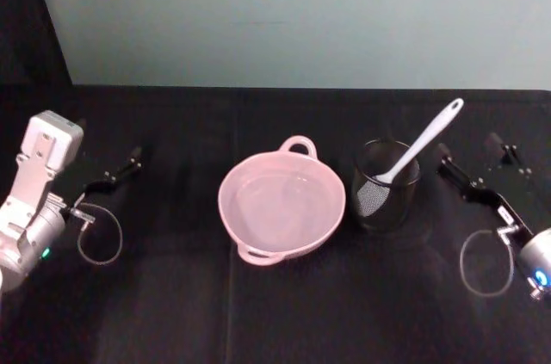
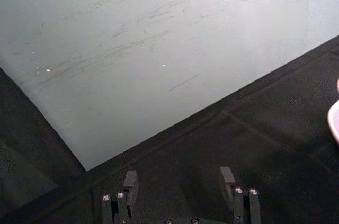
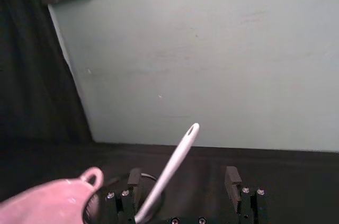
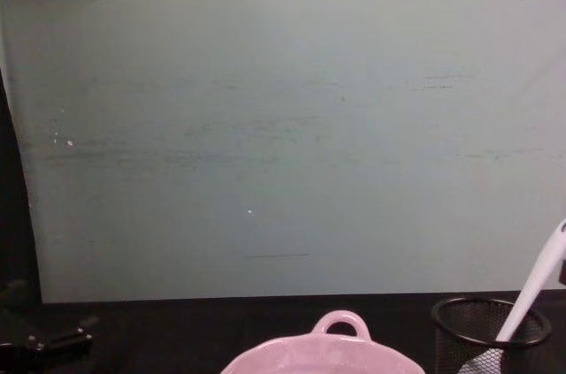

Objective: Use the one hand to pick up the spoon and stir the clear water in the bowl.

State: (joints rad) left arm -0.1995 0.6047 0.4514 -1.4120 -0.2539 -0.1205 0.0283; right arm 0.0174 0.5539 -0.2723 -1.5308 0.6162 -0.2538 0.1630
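Observation:
The pale pink bowl (image 1: 227, 209) sits mid-table in the head view, with clear water (image 1: 280, 200) glinting faintly inside. To its right, the white spoon (image 1: 424, 144) stands tilted in a black wire-mesh cup (image 1: 379, 206), handle end up and leaning right. My right gripper (image 1: 473, 157) is moving, open, right of the cup, apart from it. In the right wrist view the open right gripper (image 3: 183, 179) faces the spoon (image 3: 175, 166), the cup (image 3: 94, 206) and the bowl (image 3: 47, 203). My left gripper (image 1: 112, 157) lies open at the far left. The chest view shows bowl (image 4: 292, 352), cup (image 4: 486, 339) and spoon (image 4: 535, 290).
A black cloth covers the table (image 1: 172, 295), and a pale green wall (image 1: 301, 11) stands right behind it. Cable loops hang by both wrists. In the left wrist view the left gripper (image 2: 179, 179) is over bare cloth, with the bowl's edge (image 2: 335, 118) at the frame's side.

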